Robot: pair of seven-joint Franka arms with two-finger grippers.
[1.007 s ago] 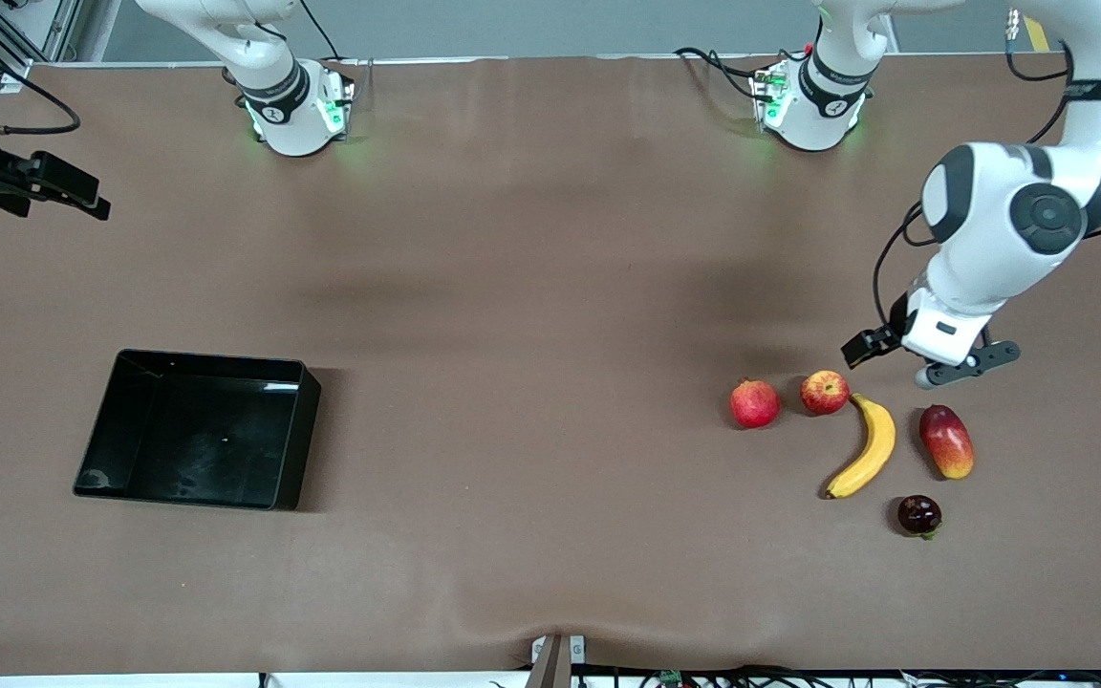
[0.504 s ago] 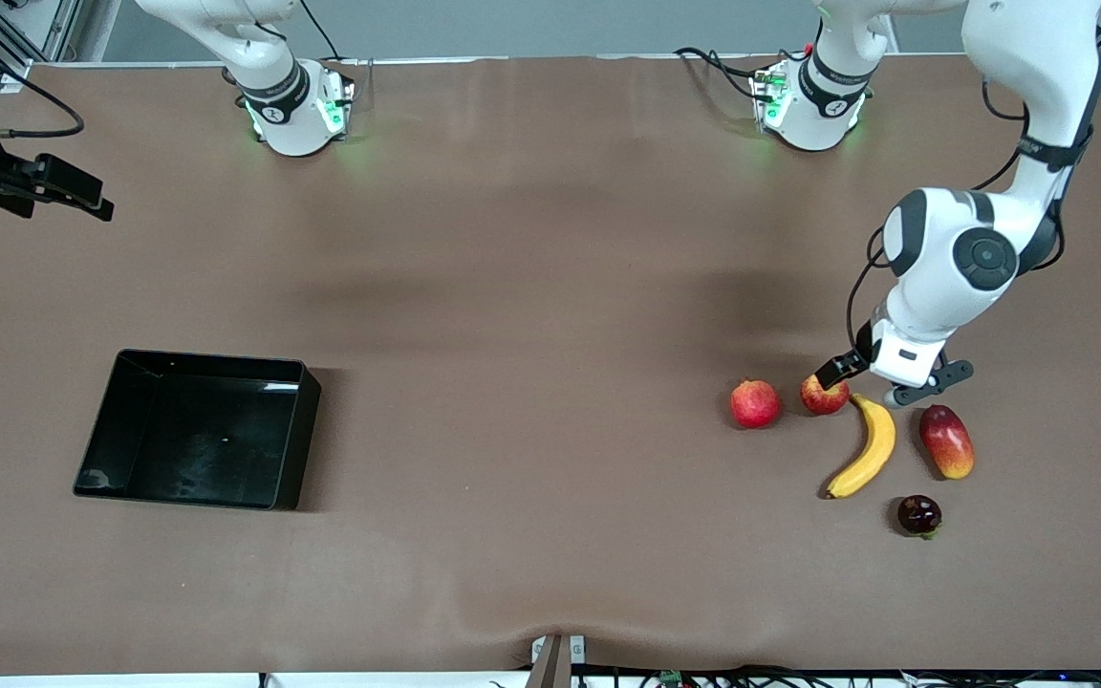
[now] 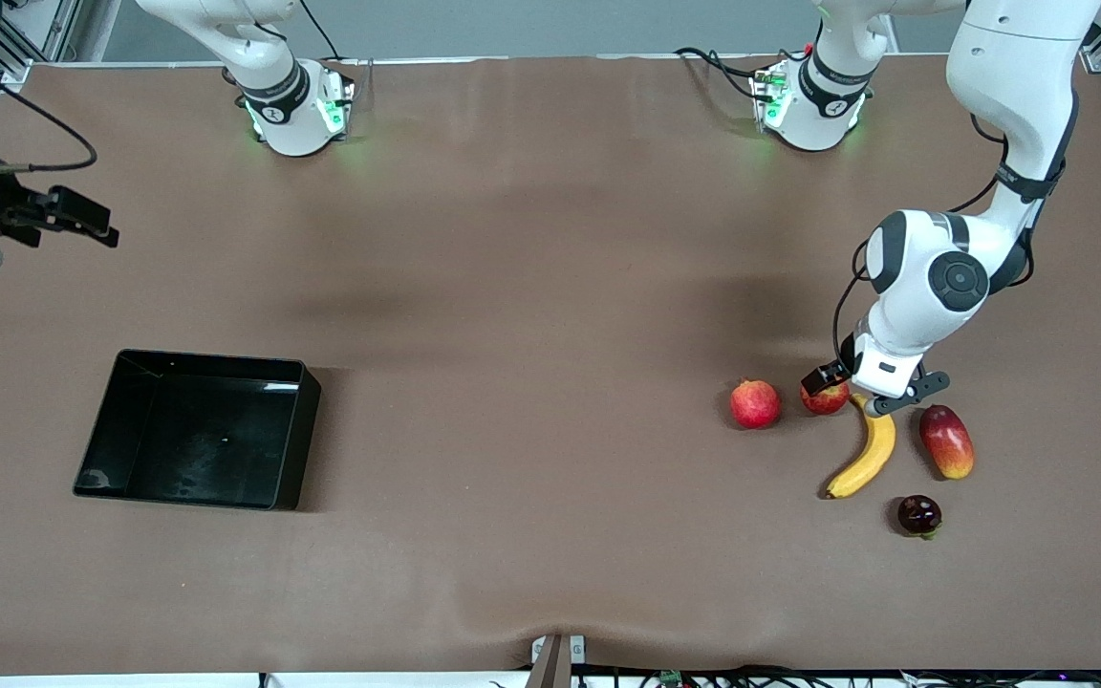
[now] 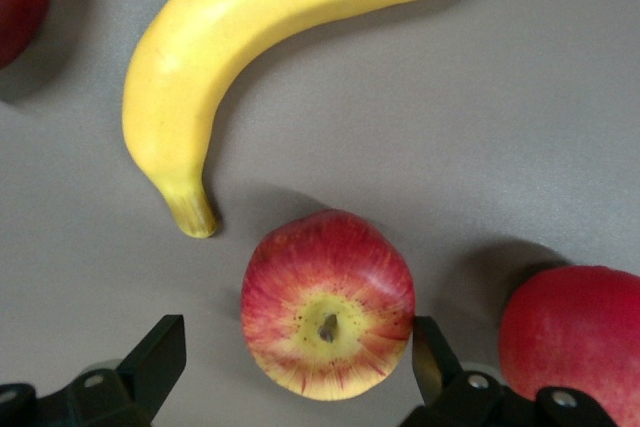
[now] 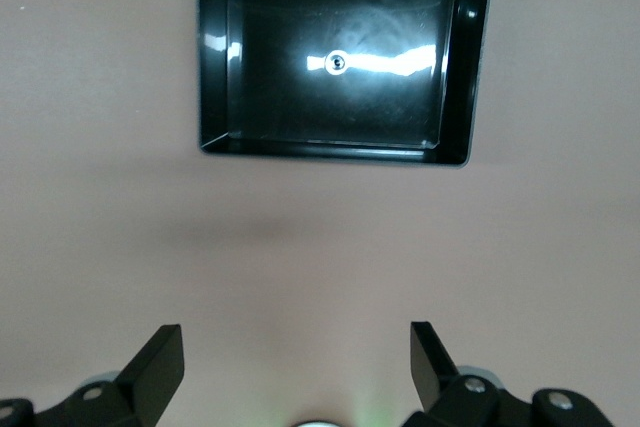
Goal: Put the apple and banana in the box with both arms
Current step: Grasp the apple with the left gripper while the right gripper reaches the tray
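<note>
The apple [image 3: 825,399] lies on the table between the pomegranate and the stem end of the banana [image 3: 866,451]. My left gripper [image 3: 852,390] is open and low over the apple, with one finger on each side. In the left wrist view the apple [image 4: 328,319] sits between the fingers [image 4: 160,359], closer to one, and the banana [image 4: 250,27] curves beside it. The black box [image 3: 294,430] stands empty toward the right arm's end. My right gripper [image 3: 82,218] hangs open and empty over bare table there. In the right wrist view [image 5: 297,362] the box [image 5: 215,57] is cut off at the top.
A pomegranate [image 3: 754,403] lies beside the apple and also shows in the left wrist view [image 4: 575,342]. A red-yellow mango [image 3: 946,441] lies beside the banana. A dark round fruit [image 3: 919,515] lies nearer the front camera.
My left gripper has come down to straddle the apple. My right gripper has shifted slightly. The fruits and box have not moved.
</note>
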